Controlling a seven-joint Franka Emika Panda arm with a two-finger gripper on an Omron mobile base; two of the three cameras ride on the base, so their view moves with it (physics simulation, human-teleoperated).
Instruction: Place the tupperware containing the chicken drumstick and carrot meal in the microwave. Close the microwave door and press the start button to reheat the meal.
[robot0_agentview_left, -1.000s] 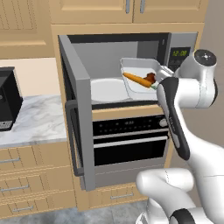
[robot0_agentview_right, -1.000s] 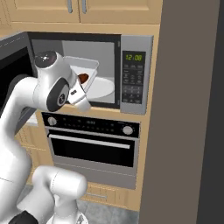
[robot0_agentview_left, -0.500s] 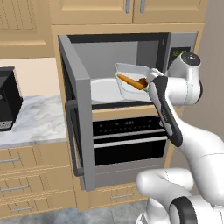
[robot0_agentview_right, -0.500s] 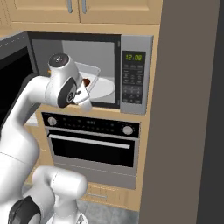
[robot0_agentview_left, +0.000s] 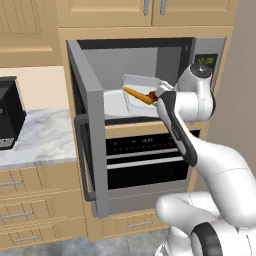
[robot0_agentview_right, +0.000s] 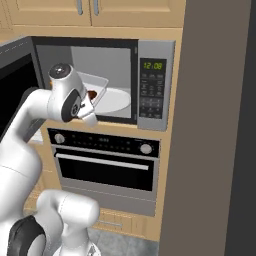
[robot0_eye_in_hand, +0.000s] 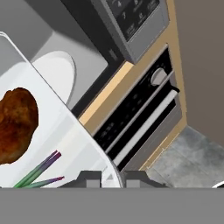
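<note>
Kitchen wall unit: your tool (robot0_eye_in_hand: 110, 178) pinches the tupperware (robot0_agentview_left: 141, 92) rim at the microwave (robot0_agentview_right: 131, 82) mouth; next, lower it inside.

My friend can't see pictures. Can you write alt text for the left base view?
A white robot arm holds the tupperware, carrot inside, in the open microwave above its round plate. The microwave door hangs wide open.
</note>
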